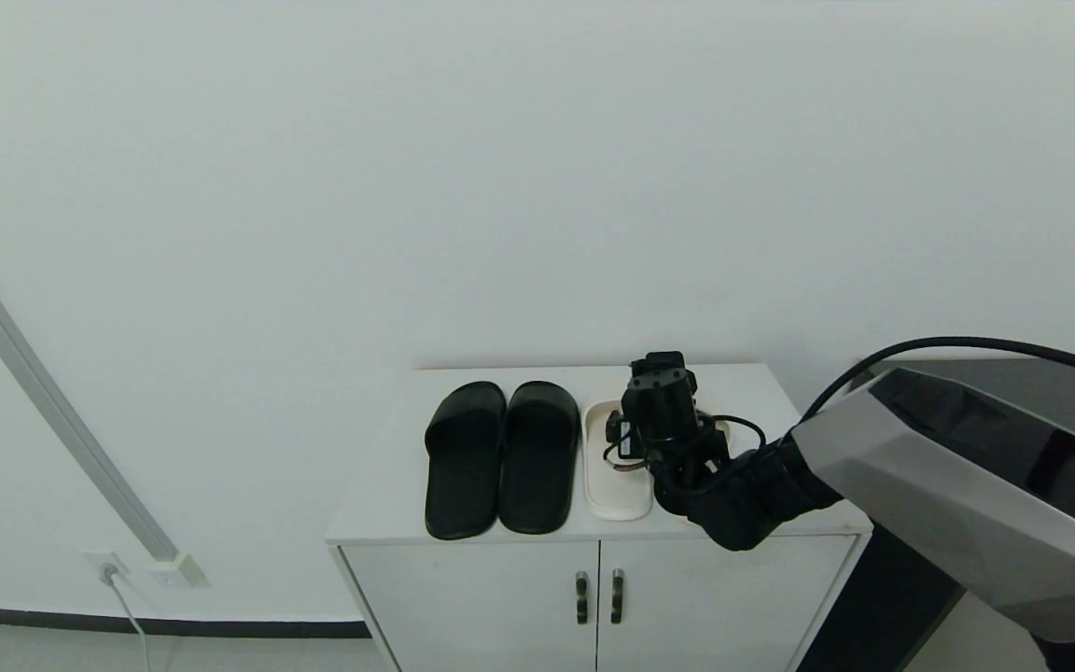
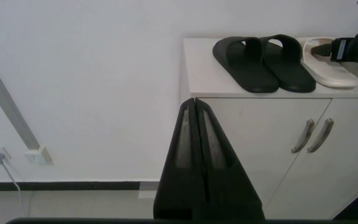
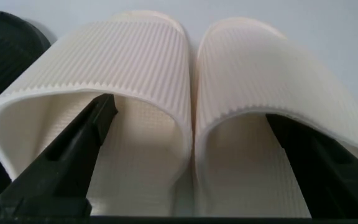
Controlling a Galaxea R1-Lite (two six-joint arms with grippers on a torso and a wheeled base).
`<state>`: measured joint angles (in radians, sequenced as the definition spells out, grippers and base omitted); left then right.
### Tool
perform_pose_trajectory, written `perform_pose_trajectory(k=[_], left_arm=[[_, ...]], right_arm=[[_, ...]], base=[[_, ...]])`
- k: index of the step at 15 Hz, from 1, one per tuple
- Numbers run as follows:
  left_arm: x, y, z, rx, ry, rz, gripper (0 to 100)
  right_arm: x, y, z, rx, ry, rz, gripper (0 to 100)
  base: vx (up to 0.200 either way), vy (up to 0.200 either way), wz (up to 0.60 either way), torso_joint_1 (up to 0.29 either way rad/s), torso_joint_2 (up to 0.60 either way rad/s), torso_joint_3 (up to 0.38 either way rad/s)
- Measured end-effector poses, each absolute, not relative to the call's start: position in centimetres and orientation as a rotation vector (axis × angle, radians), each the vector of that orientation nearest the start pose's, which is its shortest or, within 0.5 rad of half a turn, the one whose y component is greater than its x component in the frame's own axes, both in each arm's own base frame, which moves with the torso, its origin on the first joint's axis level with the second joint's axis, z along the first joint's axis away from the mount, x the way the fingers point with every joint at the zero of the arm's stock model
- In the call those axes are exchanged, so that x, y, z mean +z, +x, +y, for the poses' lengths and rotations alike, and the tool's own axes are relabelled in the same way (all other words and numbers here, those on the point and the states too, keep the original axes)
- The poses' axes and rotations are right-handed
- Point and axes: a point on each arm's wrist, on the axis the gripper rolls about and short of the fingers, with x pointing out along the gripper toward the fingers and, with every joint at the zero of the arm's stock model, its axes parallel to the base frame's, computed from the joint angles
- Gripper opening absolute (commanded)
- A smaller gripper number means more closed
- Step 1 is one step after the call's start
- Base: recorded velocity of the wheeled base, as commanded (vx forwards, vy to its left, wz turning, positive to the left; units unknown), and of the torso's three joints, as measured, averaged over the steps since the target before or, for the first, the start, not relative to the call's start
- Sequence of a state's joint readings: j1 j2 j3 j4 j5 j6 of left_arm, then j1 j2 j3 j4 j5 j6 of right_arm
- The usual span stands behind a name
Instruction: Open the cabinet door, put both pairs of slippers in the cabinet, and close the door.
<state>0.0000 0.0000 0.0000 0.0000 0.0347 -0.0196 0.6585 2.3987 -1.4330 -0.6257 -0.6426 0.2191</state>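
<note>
Two black slippers [image 1: 500,457] lie side by side on top of the white cabinet [image 1: 388,523]. Right of them lies the pair of white slippers [image 1: 614,481], partly hidden by my right arm. My right gripper [image 3: 190,113] is open, with one finger [image 3: 73,162] under the strap of one white slipper [image 3: 123,68] and the other finger under the strap of its mate [image 3: 266,68]. The two inner strap edges lie between the fingers. Both cabinet doors [image 1: 481,607] are shut. My left gripper [image 2: 195,106] is shut on nothing, held back in front of the cabinet.
Two door handles [image 1: 599,596] sit side by side at the middle of the cabinet front. A white wall rises right behind the cabinet. A wall socket with a plugged cable [image 1: 106,567] sits low at the left, next to a slanted grey conduit [image 1: 43,392].
</note>
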Motion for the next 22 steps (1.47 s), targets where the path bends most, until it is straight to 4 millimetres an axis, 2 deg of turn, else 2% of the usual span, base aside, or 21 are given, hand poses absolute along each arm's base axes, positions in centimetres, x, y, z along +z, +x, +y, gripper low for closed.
perform_pose_trajectory(k=[1,2,10,12,14,16,18,22], left_arm=[[7.5,-2.3,0.1,0.035,-0.02,0.0,0],[7.5,-2.3,0.1,0.035,-0.02,0.0,0],[7.5,-2.3,0.1,0.035,-0.02,0.0,0],[7.5,-2.3,0.1,0.035,-0.019,0.0,0],[7.5,-2.3,0.1,0.035,-0.02,0.0,0],[7.5,-2.3,0.1,0.035,-0.019,0.0,0],[7.5,-2.3,0.1,0.035,-0.019,0.0,0],[7.5,-2.3,0.1,0.035,-0.018,0.0,0]], right_arm=[[6.9,38.5,28.1,-0.01,0.006,0.256,100],[6.8,38.6,28.1,-0.008,0.002,0.244,0],[6.2,38.7,28.1,-0.009,-0.012,0.232,0],[6.8,38.1,27.7,-0.012,-0.011,0.225,0],[8.5,37.0,27.0,-0.006,-0.012,0.213,0],[10.6,35.4,25.9,0.019,-0.021,0.205,0],[12.4,32.9,24.8,0.079,-0.034,0.212,0],[15.2,26.3,22.5,0.307,-0.053,0.241,0]], base=[[0.0,0.0,0.0,0.0,0.0,0.0],[0.0,0.0,0.0,0.0,0.0,0.0],[0.0,0.0,0.0,0.0,0.0,0.0],[0.0,0.0,0.0,0.0,0.0,0.0],[0.0,0.0,0.0,0.0,0.0,0.0],[0.0,0.0,0.0,0.0,0.0,0.0],[0.0,0.0,0.0,0.0,0.0,0.0],[0.0,0.0,0.0,0.0,0.0,0.0]])
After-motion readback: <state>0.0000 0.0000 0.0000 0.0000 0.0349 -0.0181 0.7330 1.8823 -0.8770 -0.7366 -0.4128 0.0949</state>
